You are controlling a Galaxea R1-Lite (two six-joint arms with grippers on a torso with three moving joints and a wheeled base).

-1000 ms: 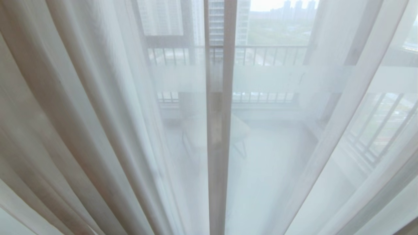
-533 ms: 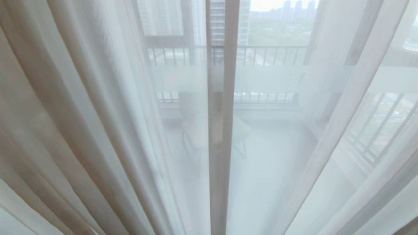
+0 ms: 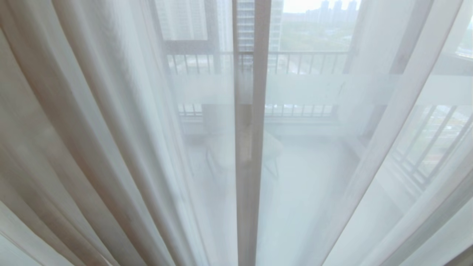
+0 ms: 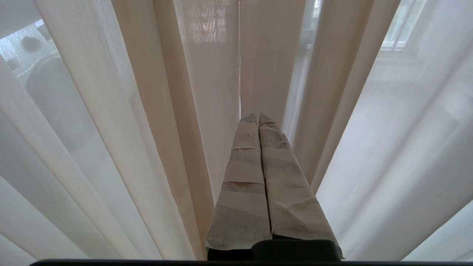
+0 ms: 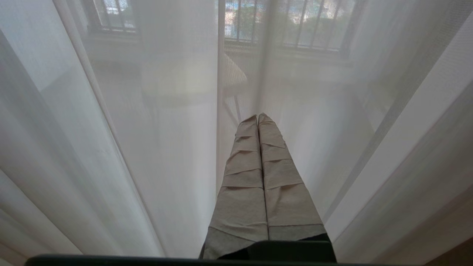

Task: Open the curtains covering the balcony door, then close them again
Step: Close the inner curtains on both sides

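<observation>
Both grippers shut, empty, pointing at drawn curtains.

Left gripper (image 4: 257,117): taped fingers (image 4: 247,173) pressed together, nothing btwn them, tips aimed at the seam where two hemmed sheer edges meet; beige-toned folds either side. Right gripper (image 5: 257,116): same, fingers (image 5: 284,177) closed flat, holding nothing, facing thin white sheer. Can't tell if either tip touches fabric. Neither arm shows in head view. Curtains (image 3: 111,140) cover the whole head view, pleats fanning left & right, two hems overlapping at centre (image 3: 249,147). Balcony door (image 3: 207,48) seen only dimly thru sheer, dark frame & frosted band across panes. Far side: balcony railing (image 3: 306,61), pale chair (image 5: 232,75), city blocks beyond.
</observation>
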